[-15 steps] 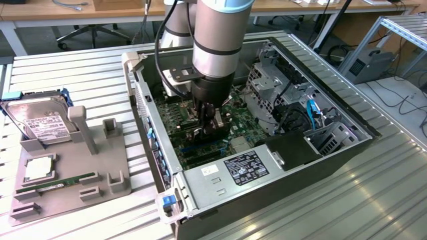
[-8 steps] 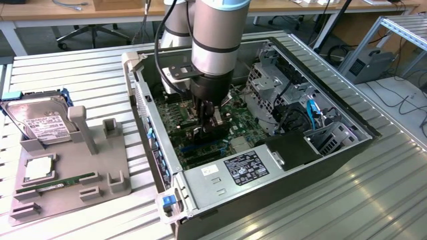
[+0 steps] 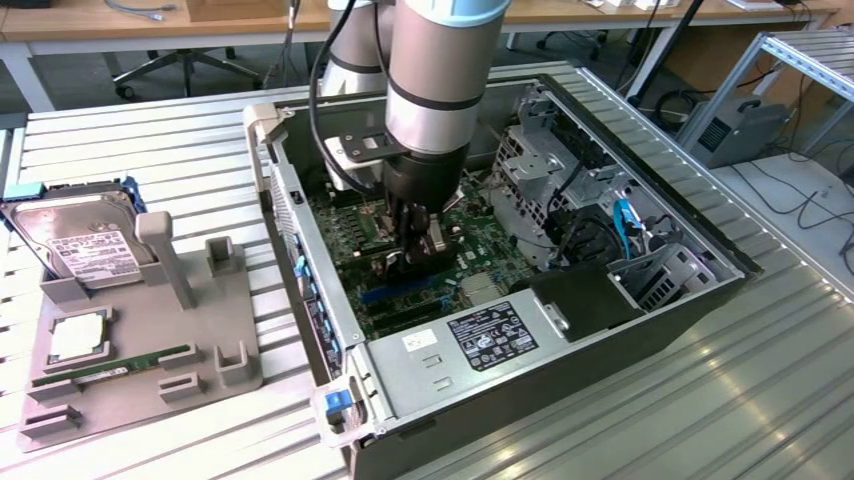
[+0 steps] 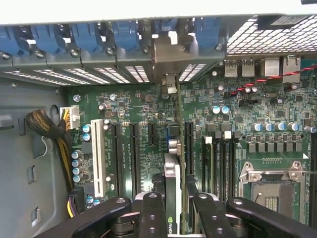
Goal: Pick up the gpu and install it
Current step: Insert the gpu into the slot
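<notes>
I am looking into a robotics lab or engineering workroom, not a home or shop. The open computer case [image 3: 534, 290] lies on a bench of ribbed aluminium profiles [image 3: 160, 160], the sort built for test rigs, with another aluminium frame [image 3: 787, 60] standing at the exterior view's right. A grey printed fixture [image 3: 160, 330] beside the case holds a hard drive [image 3: 80, 245], a processor [image 3: 78, 335] and a memory stick [image 3: 114, 368] in fitted slots, laid out like a trial setup. Behind, I see wooden desks [image 3: 160, 25], a swivel chair's base [image 3: 187, 65], loose cables on the floor [image 3: 801, 200] and a small grey box [image 3: 741, 130]
</notes>
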You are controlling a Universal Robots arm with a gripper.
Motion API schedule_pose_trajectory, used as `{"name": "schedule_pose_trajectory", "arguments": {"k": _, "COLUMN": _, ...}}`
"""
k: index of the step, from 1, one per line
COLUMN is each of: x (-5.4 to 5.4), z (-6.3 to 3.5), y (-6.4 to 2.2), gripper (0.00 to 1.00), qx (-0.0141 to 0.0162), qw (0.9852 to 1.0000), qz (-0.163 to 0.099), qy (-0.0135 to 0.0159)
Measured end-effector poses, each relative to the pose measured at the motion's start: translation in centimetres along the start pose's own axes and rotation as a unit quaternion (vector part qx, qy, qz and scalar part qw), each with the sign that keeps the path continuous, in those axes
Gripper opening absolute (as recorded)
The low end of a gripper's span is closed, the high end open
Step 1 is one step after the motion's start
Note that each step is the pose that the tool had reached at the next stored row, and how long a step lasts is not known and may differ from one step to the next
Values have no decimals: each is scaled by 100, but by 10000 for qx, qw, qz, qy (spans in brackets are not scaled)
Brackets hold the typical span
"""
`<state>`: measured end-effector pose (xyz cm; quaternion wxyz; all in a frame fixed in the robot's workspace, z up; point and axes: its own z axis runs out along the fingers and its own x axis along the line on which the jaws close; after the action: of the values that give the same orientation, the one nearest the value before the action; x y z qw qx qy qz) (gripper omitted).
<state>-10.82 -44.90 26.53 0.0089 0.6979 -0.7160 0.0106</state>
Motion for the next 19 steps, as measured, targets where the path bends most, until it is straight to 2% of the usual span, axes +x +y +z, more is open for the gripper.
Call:
{"name": "schedule_pose_trajectory", "arguments": {"k": 5, "x": 1, "z": 0, "y": 1, "gripper": 27, "qx": 1, "qw": 10000, "qz": -34, "qy": 12}}
{"name": "schedule_pose_trajectory", "arguments": {"k": 10, "x": 2, "z": -1, "y": 0, "gripper": 27, "qx": 7, "qw": 9997, "qz": -247, "qy": 11}}
{"name": "schedule_pose_trajectory", "arguments": {"k": 19, "x": 1, "z": -1, "y": -24, "gripper": 27, "qx": 6, "qw": 9997, "qz": -251, "qy": 11}}
